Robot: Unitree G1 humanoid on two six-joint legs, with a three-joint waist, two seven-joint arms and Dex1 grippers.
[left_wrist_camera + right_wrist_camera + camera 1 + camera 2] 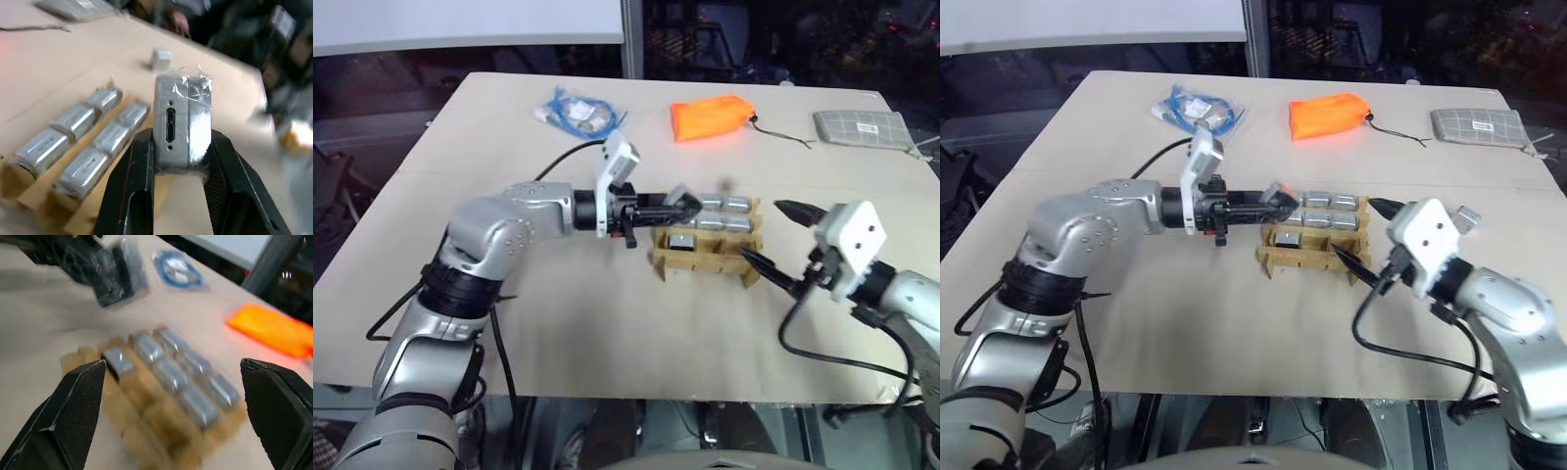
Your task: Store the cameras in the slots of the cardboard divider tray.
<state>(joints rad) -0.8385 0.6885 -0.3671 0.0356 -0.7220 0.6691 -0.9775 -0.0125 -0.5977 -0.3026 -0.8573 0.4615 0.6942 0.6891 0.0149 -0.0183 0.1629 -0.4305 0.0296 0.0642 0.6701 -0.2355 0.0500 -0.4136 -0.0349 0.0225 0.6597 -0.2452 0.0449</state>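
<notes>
Left claw (688, 205) is pinching a wrapped camera (182, 128) over the cardboard divider tray's (705, 260) far-left corner; right claw (781, 243) is gaping empty at tray's right. Advice: square camera over a free near-row slot before lowering

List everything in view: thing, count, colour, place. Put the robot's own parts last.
Table: one, beige, under everything.
Cardboard divider tray: one, brown, table centre.
Cameras in the tray: about seven, silver-grey, slotted in rows.
Held camera: one, silver-grey, in clear wrap, clamped in the left tool above the tray's left end.
Loose camera: one, silver-grey, on the table beyond the right tool.
Cable bundle: one, blue, far left of the table.
Fabric pouch: one, orange, far centre.
Mesh pouch: one, grey, far right.
Left tool: black fingers, shut on the held camera.
Right tool: black fingers, open, right of the tray.
</notes>
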